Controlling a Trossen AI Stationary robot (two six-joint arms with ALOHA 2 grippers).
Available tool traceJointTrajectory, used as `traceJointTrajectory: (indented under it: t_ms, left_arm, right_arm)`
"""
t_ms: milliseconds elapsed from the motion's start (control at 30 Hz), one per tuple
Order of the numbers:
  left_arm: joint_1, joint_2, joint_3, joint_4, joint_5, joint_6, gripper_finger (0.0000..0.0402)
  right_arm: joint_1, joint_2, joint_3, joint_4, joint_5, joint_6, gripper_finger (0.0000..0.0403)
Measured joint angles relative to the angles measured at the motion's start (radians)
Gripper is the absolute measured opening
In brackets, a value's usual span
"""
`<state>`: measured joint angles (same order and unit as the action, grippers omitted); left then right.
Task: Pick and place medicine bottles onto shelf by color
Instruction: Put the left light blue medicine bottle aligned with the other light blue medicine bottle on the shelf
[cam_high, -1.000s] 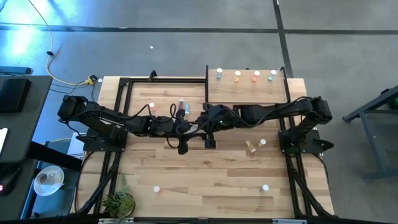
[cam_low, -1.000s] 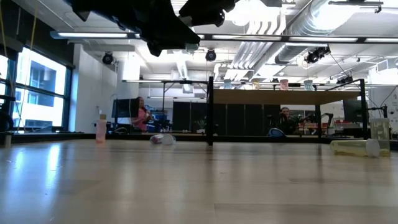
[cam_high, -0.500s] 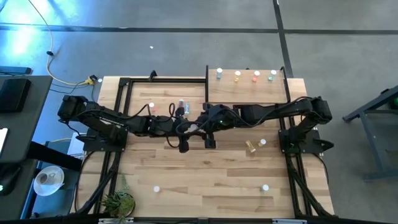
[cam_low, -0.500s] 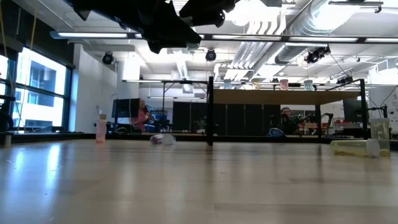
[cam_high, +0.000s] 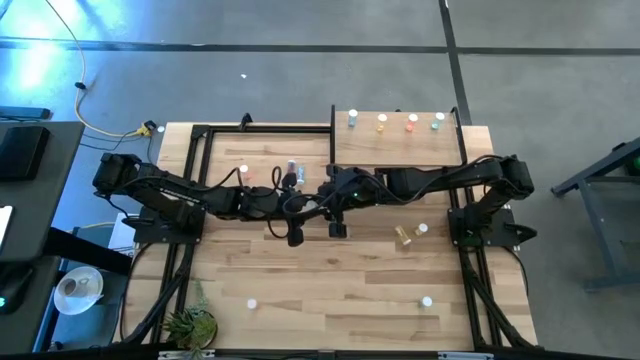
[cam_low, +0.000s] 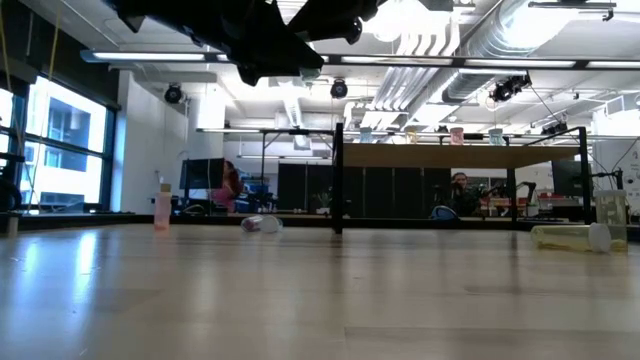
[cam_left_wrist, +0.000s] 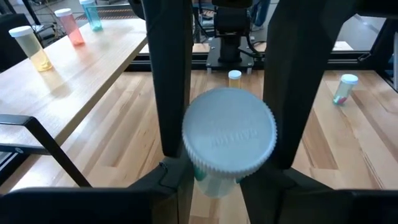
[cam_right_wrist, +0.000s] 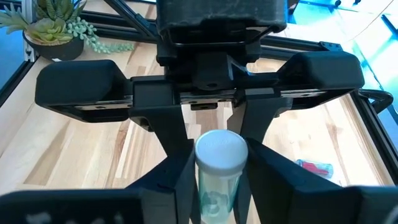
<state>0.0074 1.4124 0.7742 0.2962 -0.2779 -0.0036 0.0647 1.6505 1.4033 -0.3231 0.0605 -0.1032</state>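
A small medicine bottle (cam_right_wrist: 219, 165) with a white cap and a pale green body hangs in the air over the middle of the table. Both grippers meet at it. My left gripper (cam_high: 305, 204) reaches in from the table's left and is shut on it. My right gripper (cam_high: 326, 198) reaches in from the right, its fingers closed against the bottle's sides. In the left wrist view the cap (cam_left_wrist: 229, 138) faces the camera. The shelf (cam_high: 395, 152) stands at the far right, with several bottles (cam_high: 395, 121) upright along its far edge. My left gripper pinches the bottle's green body just under the cap (cam_left_wrist: 208, 182) between its two fingers, coming nearly level from the table's left. The bottle is lifted clear of the table, its cap tipped toward the left arm. My right gripper has its two fingers (cam_right_wrist: 183, 180) against opposite sides of the body below the cap (cam_right_wrist: 217, 190), slanting down from the table's right. The bottle is between them with its cap toward the left arm.
A red bottle (cam_high: 292, 172) lies on the far side of the table, with a pink one (cam_low: 162, 208) upright nearby. An amber bottle (cam_high: 405, 236) lies to the right. Small bottles stand near the front edge (cam_high: 253, 302) (cam_high: 427, 301). A potted plant (cam_high: 190, 324) sits at the near left corner.
My right gripper's fingers have drawn together around the bottle that my left gripper holds up. Both arms and the bottle have stayed where they were.
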Motion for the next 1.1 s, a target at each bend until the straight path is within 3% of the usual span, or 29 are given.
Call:
traceJointTrajectory:
  t_ms: [467,733,900,1100]
  left_arm:
    - [0.000,0.000,0.000,0.000,-0.001,0.007,0.0120]
    - [0.001,0.000,0.000,0.003,-0.003,0.007,0.0178]
    - [0.001,0.000,0.001,0.008,-0.004,0.007,0.0208]
    - [0.001,0.000,0.001,0.014,-0.004,0.007,0.0213]
  right_arm:
    - [0.000,0.000,0.000,-0.007,-0.002,-0.002,0.0105]
    - [0.001,-0.023,0.000,-0.029,-0.007,-0.002,0.0104]
    - [0.001,-0.080,0.000,-0.084,0.059,-0.002,0.0103]
    - [0.001,-0.184,0.000,-0.125,0.130,-0.002,0.0103]
